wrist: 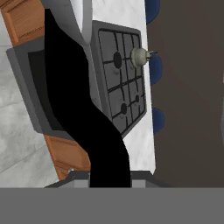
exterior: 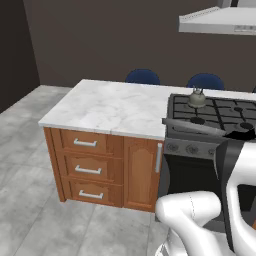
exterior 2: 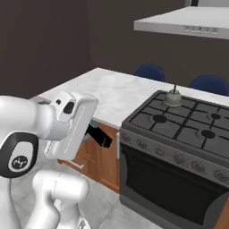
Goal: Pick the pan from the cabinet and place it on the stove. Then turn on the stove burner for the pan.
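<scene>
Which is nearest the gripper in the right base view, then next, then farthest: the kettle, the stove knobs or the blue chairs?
From the gripper:
1. Stove knobs, just to its right, low on the front.
2. Kettle, farther back, up and to the right.
3. Blue chairs, farthest, beyond the counter.

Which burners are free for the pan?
The stove has bare grates on its front burners and the rear right one. The kettle crowds the rear left burner. The marble counter left of the stove is bare too.
</scene>
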